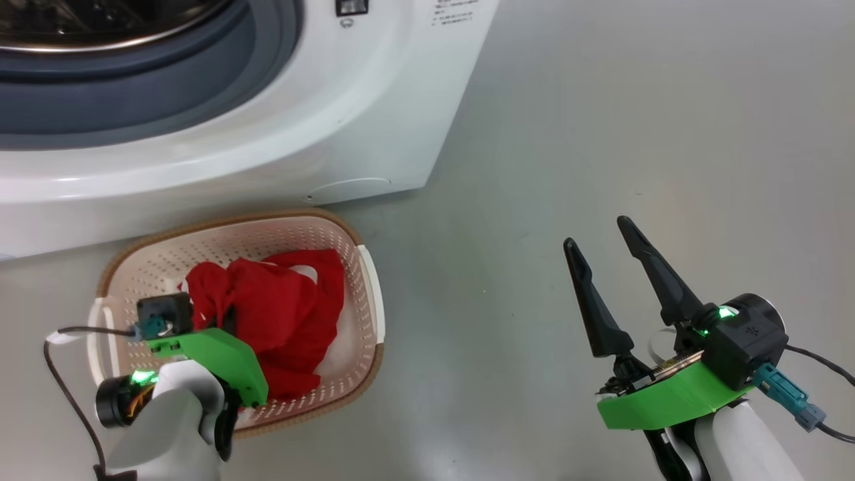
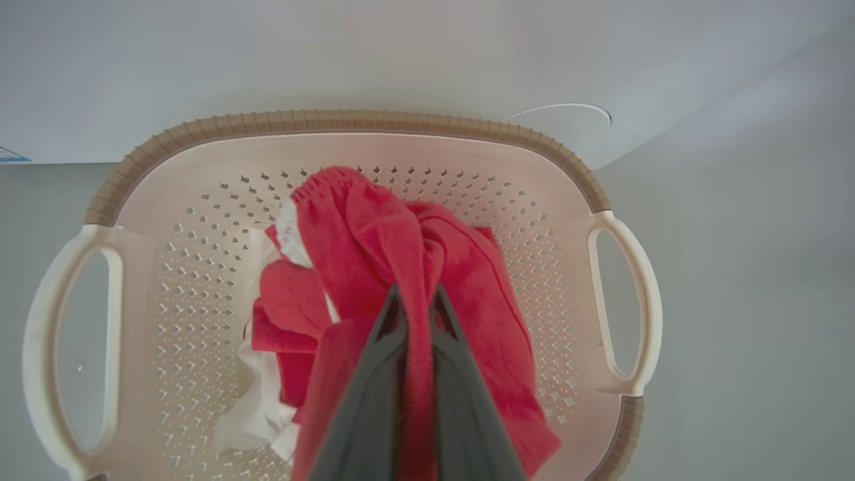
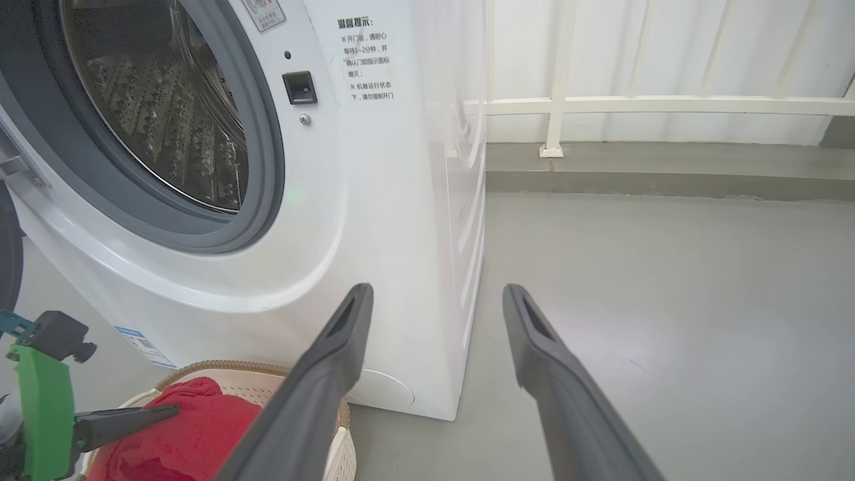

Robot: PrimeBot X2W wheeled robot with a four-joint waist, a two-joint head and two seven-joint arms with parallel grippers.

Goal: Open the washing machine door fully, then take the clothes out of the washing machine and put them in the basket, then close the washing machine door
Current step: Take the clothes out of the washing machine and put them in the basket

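Pinching red clothes (image 2: 374,227) above basket (image 2: 347,123), left end effector (image 2: 415,294) clamped tight; right end effector (image 1: 595,230) spread wide, empty

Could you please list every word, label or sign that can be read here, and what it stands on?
"温馨提示:" heads the printed notice on the big white front-loading washing machine, beside its drum opening.
The notice's smaller lines: too small to quote reliably.
Blue label low on the machine's front: too small to read.
Red-marked sticker at the picture's top edge: cut off, unreadable.
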